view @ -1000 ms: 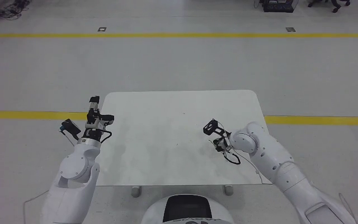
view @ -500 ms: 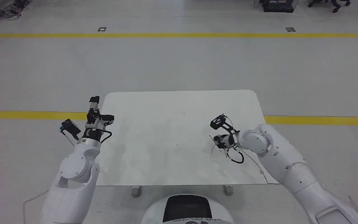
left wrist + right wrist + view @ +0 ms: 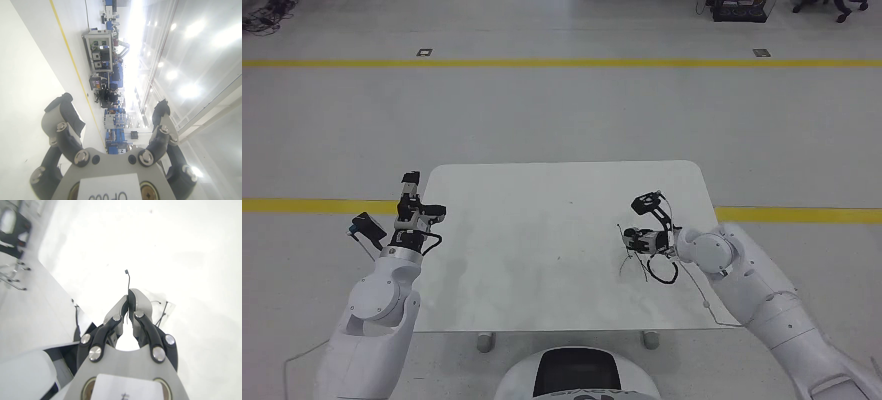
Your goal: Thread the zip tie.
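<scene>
Nearest, over the right side of the white table (image 3: pixel 542 230), the right tool (image 3: pixel 129 292) is pinched tight on a thin black zip tie (image 3: pixel 128 279), whose small head pokes out past its tips. Slightly farther, at the table's left edge, the left tool (image 3: pixel 113 106) hangs with fingers spread wide, holding nothing.

The table (image 3: pixel 542 220) looks smooth and matt white, the zip tie (image 3: pixel 129 281) over it is perhaps black plastic, and the right gripper (image 3: pixel 128 292) has dull grey metal shells with ribbed dark pads.
</scene>
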